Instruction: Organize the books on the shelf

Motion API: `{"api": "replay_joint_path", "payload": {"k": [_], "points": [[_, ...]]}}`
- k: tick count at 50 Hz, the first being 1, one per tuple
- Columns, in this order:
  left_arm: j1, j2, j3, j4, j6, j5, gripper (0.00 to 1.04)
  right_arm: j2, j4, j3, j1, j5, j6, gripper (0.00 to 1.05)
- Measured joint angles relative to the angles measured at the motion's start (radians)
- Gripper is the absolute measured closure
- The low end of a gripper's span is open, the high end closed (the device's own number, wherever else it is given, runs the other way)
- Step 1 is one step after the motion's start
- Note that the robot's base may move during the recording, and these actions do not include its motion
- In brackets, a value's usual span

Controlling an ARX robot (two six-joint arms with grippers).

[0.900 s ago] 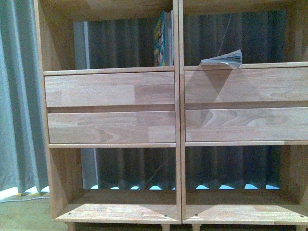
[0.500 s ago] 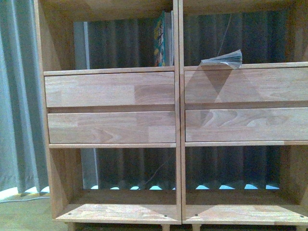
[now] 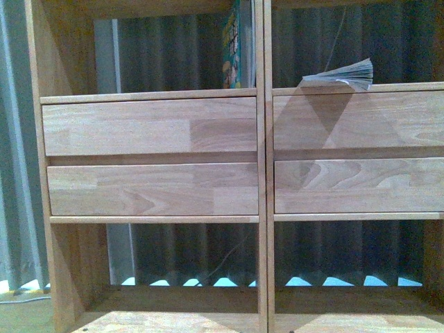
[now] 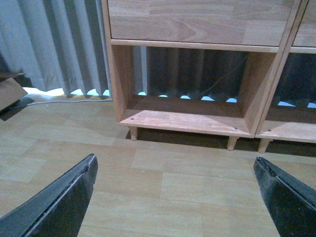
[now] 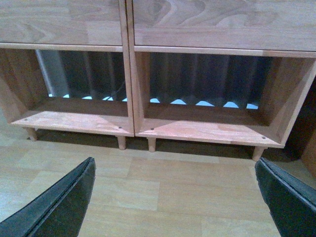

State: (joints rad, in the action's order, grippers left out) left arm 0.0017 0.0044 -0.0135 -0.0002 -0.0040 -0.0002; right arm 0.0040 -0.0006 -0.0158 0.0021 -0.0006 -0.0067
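Note:
The light wood shelf [image 3: 149,125] fills the front view, with drawer fronts and open cubbies above and below. A book with a colourful cartoon cover [image 3: 232,48] stands upright in the upper left cubby against the divider. A thin floppy paperback [image 3: 340,75] lies flat on the upper right ledge, its pages fanned. Neither arm shows in the front view. My left gripper [image 4: 175,170] is open and empty over the wood floor before the lower left cubby [image 4: 185,118]. My right gripper [image 5: 175,173] is open and empty before the two lower cubbies [image 5: 197,128].
Grey curtains [image 3: 14,139] hang behind and left of the shelf. A thin cable [image 3: 333,38] hangs in the upper right cubby. The shelf stands on short wooden legs [image 5: 121,142] on a wood floor [image 4: 163,182]. A cardboard piece [image 4: 10,91] lies at the floor's edge.
The front view has moved closer to the shelf and slightly left; the shelf looks larger and the paperback sits further right in the picture.

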Motion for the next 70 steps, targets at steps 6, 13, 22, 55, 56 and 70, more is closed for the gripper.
{"api": "replay_joint_path", "payload": {"k": [6, 13, 22, 55, 56, 70], "points": [[0.0, 0.0, 0.0, 0.0, 0.0, 0.0, 0.07, 0.0, 0.0, 0.0, 0.0, 0.0, 0.0, 0.07], [0.0, 0.0, 0.0, 0.0, 0.0, 0.0, 0.07, 0.0, 0.0, 0.0, 0.0, 0.0, 0.0, 0.07], [0.0, 0.0, 0.0, 0.0, 0.0, 0.0, 0.07, 0.0, 0.0, 0.0, 0.0, 0.0, 0.0, 0.07], [0.0, 0.0, 0.0, 0.0, 0.0, 0.0, 0.07, 0.0, 0.0, 0.0, 0.0, 0.0, 0.0, 0.07], [0.0, 0.0, 0.0, 0.0, 0.0, 0.0, 0.07, 0.0, 0.0, 0.0, 0.0, 0.0, 0.0, 0.07], [0.0, 0.0, 0.0, 0.0, 0.0, 0.001, 0.07, 0.0, 0.0, 0.0, 0.0, 0.0, 0.0, 0.07]]}}
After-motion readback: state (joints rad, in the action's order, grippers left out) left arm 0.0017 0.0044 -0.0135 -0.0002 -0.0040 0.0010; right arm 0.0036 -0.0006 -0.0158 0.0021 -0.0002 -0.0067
